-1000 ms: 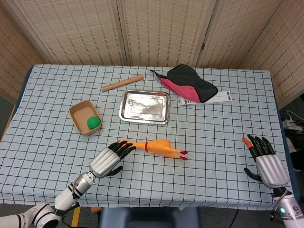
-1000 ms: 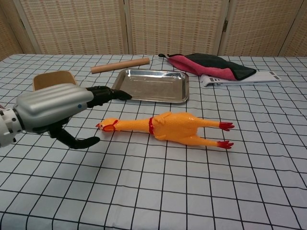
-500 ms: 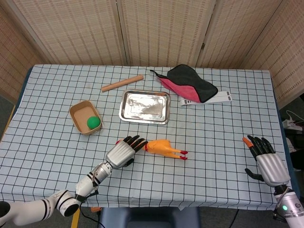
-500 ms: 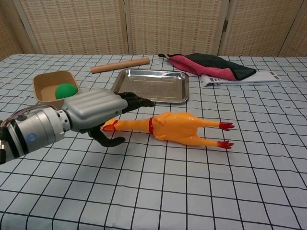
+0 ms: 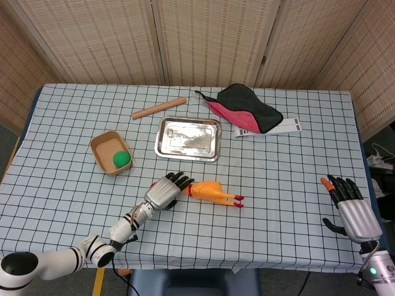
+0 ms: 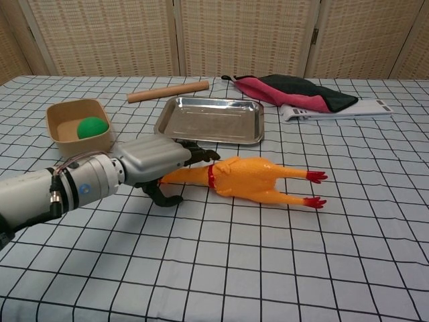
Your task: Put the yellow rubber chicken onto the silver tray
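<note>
Bench (image 5: 284,160) covered in a blue-and-white checked cloth, seen from above and from chest height. Near the lower centre of the head view lies the yellow rubber chicken (image 5: 213,192), on its side, red feet pointing right, head end to the left. The left hand (image 5: 165,190) now covers that head end: a second ago it sat just left of the beak, and over the last two pictures it has slid forward until its dark fingers lie over the neck. In the chest view the left hand (image 6: 155,161) has fingers (image 6: 201,153) draped across the top of the chicken (image 6: 251,179) and the thumb curled underneath, but whether the grip has closed I cannot tell. The chicken has not shifted. The silver tray (image 5: 187,139) sits bare just above it, toward the middle of the frame, so the grasp appears to be forming and the lift remains to do. At lower right, the right hand (image 5: 352,210) rests well apart, fingers spread, holding nothing.
</note>
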Controlling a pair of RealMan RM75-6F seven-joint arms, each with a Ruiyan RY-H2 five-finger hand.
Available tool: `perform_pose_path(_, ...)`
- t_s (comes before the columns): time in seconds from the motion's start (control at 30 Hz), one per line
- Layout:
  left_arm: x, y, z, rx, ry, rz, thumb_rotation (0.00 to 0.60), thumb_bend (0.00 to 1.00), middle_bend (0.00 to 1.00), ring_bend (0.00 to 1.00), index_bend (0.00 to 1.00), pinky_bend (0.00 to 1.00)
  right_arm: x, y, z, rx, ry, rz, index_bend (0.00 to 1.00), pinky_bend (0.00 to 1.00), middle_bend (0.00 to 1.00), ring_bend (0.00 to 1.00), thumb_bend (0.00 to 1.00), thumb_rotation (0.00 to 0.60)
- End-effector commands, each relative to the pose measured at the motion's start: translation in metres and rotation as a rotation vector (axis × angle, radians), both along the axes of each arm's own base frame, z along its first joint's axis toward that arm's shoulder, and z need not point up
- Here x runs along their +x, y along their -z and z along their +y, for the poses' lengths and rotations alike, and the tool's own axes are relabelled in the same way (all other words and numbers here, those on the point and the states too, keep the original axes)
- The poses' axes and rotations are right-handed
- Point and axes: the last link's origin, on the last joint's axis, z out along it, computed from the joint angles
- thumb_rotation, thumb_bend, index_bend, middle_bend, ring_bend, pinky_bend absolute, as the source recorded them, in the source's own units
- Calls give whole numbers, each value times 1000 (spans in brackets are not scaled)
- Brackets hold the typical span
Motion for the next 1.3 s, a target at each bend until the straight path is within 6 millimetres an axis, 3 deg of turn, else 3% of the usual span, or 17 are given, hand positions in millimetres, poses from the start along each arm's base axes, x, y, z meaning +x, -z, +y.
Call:
perform_pose_path(0.03,2,5,3,-12,-3,-6,600,376,153,90,134,196,0,0,0,1,5,4,0,0,0,0,178,600)
perform_pose_path(0.23,3,9,10,-5,-15,-54,600,485,330,184,425,218,-1,1,-1,4,13,13,0,0,0,0,178,600)
perform_pose_path(0.47,2,9,13,-27,-61,-115,600,633,458,260,585,234,-2,2,-2,8,16,23,0,0,0,0,178,600)
perform_pose_path(0.67,4,1,8,-30,-53,-174,600,746,540,313,664,272,-1,3,-1,10,13,23,0,0,0,0,178,600)
perform_pose_path(0.93,3,-17,-5,-55,-35,-247,600,794,597,351,713,309,1,4,2,16,5,19,0,0,0,0,178,600)
perform_pose_path(1.2,3,-41,-25,-319,-276,-429,600,826,655,399,756,429,7,8,6,41,-34,-5,0,0,0,0,178,600)
perform_pose_path(1.3,5,-54,-28,-363,-314,-444,600,829,655,401,757,438,17,15,5,103,-77,-93,0,0,0,0,178,600)
